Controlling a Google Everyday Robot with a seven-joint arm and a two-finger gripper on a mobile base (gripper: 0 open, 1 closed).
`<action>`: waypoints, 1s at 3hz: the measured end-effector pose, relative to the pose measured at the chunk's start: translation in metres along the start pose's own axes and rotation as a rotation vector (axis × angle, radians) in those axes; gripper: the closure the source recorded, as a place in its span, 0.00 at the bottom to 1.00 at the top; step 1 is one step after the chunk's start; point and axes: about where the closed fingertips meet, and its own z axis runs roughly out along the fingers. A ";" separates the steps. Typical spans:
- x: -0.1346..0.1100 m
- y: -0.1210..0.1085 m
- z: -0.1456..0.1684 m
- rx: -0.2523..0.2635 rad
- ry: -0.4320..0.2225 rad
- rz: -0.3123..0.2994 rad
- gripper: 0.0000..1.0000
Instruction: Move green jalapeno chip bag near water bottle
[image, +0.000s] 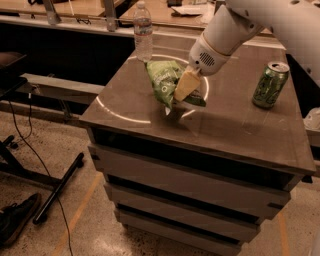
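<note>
Camera view gives me one drawer cabinet whose top is the surface (240, 130) carrying everything, and I count three items on or over it: one water bottle (143, 31), one green drink can (270, 84) and one green jalapeno chip bag (167, 80).

The water bottle stands upright at the far left edge of the surface with its white cap on; I cannot tell how full it is. The can stands upright near the right edge, well apart from the other two, and I cannot tell whether its top is opened. Nothing shows of the bag's contents, since the bag is crumpled.

My white arm (240, 25) reaches in from the upper right, and the gripper (181, 92) sits over the middle of the surface, between bottle and can but much nearer the bottle. Its jaws are closed on the chip bag. One tan jaw lies across the bag's right side, and the rest of the bag spreads out to the left of it, with the lower tip pointing down at the surface. The bag's upper corner comes close to the base of the bottle; I cannot tell whether they touch.
</note>
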 end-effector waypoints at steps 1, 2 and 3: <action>0.000 -0.003 0.000 0.010 0.004 0.009 1.00; -0.001 -0.023 0.002 0.071 0.025 0.061 1.00; -0.003 -0.062 0.004 0.146 0.045 0.147 1.00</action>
